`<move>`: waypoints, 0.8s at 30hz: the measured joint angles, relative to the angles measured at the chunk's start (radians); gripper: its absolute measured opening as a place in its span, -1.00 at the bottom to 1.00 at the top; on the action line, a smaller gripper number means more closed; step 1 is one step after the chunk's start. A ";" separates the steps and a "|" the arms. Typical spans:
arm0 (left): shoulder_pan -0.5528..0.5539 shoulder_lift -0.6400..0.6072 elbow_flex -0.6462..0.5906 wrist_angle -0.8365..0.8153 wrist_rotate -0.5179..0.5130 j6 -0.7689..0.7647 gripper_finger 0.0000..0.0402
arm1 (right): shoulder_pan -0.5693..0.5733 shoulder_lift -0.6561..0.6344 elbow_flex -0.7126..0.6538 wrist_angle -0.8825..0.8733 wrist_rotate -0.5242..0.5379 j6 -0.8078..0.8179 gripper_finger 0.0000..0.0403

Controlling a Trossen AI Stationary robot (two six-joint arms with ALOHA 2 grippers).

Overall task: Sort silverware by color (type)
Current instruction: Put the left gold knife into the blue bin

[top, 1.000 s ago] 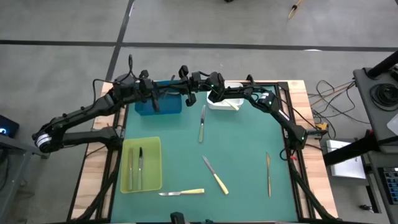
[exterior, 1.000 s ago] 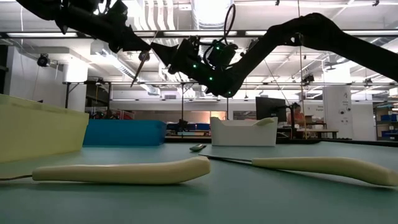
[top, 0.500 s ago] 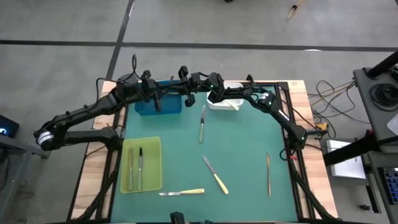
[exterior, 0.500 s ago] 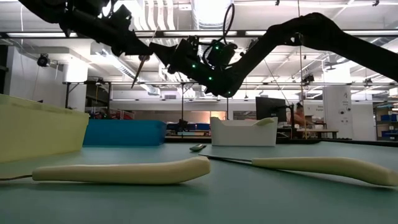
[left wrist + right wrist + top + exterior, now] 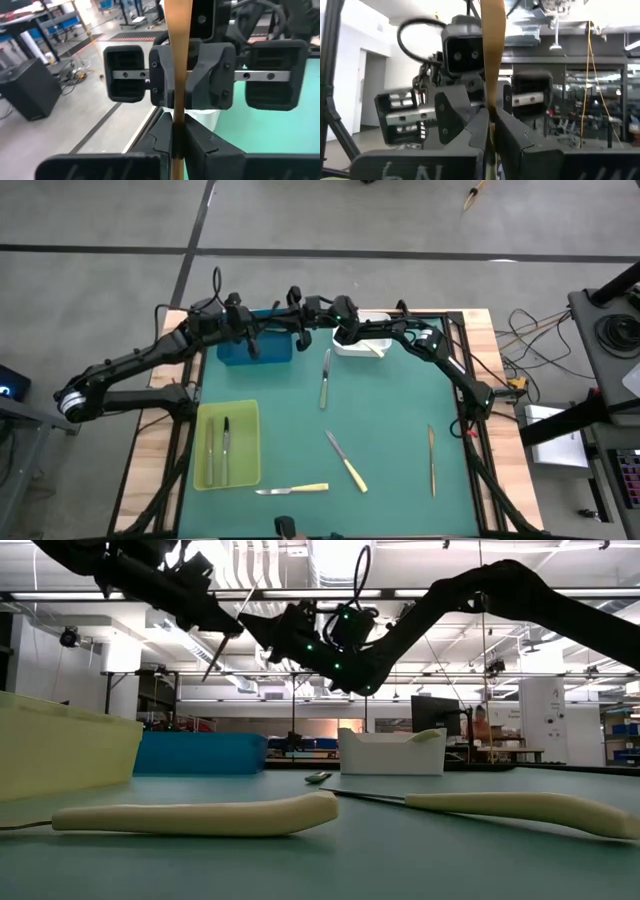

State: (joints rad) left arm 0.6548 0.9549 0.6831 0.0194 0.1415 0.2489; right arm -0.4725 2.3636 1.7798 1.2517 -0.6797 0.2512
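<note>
Golden-brown and thin as a strip, the utensil [image 5: 177,60] hangs in the air at the far side of the table [image 5: 400,400], above the blue tray [image 5: 240,348]. Its long axis runs steeply up and down. My left pincer [image 5: 177,135] is clamped narrow on it, and my right pincer [image 5: 491,130] faces it and seems clamped too. I judge one must let go next.

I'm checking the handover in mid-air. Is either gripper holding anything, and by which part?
Both grip one slim golden-brown utensil: the left gripper and the right gripper are each shut on its shaft, facing each other. Which end each holds cannot be told.
</note>
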 joint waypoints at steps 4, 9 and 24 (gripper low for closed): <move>0.000 0.007 0.034 -0.061 -0.030 0.003 -0.98 | -0.001 0.000 0.000 -0.038 0.006 -0.005 -0.78; 0.008 0.011 0.065 -0.128 -0.065 0.024 -0.98 | -0.007 -0.005 0.000 -0.076 0.010 0.017 -0.62; 0.082 0.230 0.268 -0.565 -0.187 0.176 -0.98 | -0.074 -0.188 -0.001 -0.951 0.051 -0.241 -0.51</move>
State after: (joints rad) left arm 0.7368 1.1845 0.9508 -0.5454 -0.0459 0.4254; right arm -0.5469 2.1758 1.7790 0.3005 -0.6284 0.0102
